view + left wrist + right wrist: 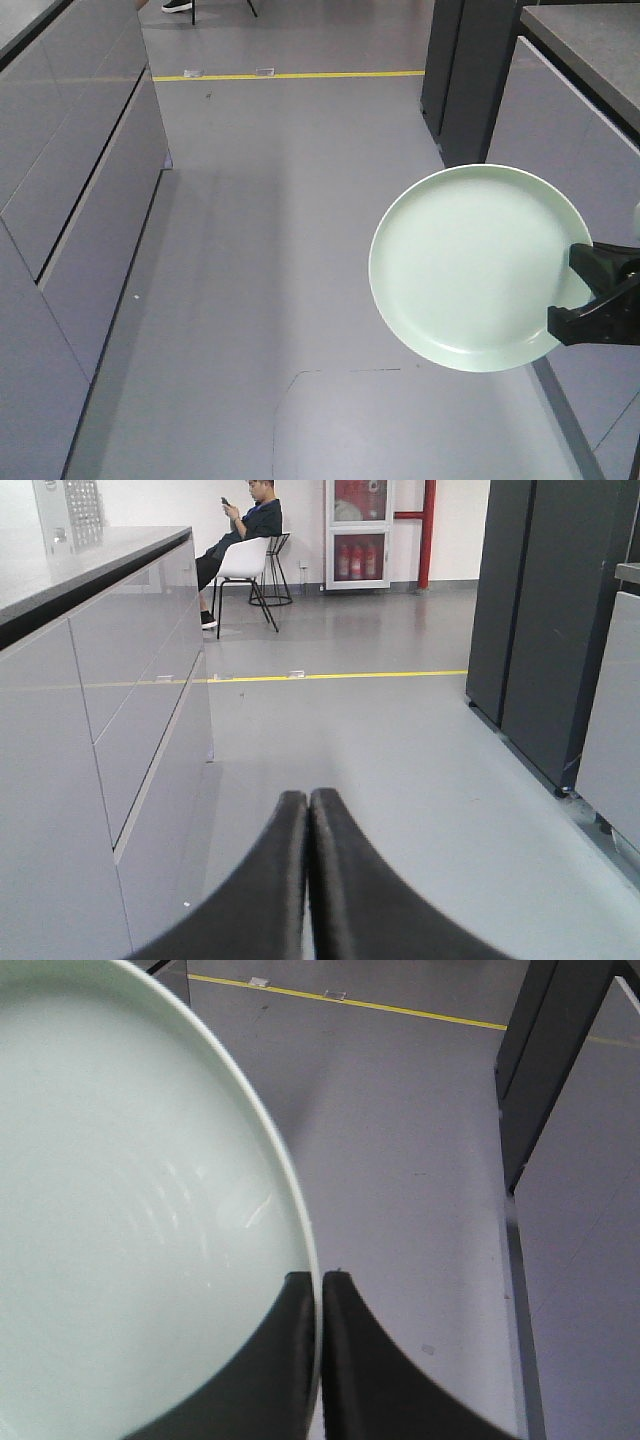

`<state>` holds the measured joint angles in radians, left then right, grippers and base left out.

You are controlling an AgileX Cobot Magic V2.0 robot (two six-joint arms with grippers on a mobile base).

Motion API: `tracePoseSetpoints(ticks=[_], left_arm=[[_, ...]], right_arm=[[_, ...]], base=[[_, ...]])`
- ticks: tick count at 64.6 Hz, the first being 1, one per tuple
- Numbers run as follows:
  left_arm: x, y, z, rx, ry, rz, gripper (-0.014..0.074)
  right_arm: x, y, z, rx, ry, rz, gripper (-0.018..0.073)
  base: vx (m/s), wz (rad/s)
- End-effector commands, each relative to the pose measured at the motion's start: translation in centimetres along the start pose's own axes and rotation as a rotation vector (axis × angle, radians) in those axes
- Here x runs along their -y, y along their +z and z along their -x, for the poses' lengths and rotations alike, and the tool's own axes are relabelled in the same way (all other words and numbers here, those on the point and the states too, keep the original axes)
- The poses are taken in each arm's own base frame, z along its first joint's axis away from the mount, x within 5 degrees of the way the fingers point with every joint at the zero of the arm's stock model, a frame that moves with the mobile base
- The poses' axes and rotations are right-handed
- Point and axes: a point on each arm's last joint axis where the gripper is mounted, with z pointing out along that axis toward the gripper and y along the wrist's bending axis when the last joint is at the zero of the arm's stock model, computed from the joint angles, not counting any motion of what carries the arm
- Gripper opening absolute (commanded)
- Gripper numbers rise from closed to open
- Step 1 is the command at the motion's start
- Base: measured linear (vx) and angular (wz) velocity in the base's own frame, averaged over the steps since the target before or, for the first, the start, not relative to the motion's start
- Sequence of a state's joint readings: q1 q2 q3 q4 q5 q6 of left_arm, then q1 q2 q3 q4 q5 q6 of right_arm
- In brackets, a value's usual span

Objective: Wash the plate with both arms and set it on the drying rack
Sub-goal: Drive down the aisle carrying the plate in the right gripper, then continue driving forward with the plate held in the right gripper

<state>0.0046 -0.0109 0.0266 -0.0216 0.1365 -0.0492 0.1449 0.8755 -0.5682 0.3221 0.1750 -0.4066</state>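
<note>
plate (470, 265) pinched by right gripper (575, 292) over floor (280, 250) (grey cabinets (80, 200) flank it).

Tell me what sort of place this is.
Probably a mock kitchen inside a lab or workshop hall: grey cabinets under dark countertops flank an aisle, a yellow floor line crosses it, and a fire-extinguisher cabinet stands at the back.
</note>
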Motion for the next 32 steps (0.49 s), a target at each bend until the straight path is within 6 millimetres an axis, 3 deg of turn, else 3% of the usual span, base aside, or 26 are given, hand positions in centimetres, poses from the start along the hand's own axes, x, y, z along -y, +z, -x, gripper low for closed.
tracePoseSetpoints(ticks=[1,32], left_arm=[[0.02,-0.02,0.07,0.068,-0.018,-0.009,-0.0006],[0.02,-0.02,0.07,0.068,-0.018,-0.009,-0.0006]], right_arm=[[0.34,-0.57,1.63,0.107,-0.001,-0.033,-0.0010],[0.34,-0.57,1.63,0.107,-0.001,-0.033,-0.0010]], base=[[0.13,0.00],[0.13,-0.01]])
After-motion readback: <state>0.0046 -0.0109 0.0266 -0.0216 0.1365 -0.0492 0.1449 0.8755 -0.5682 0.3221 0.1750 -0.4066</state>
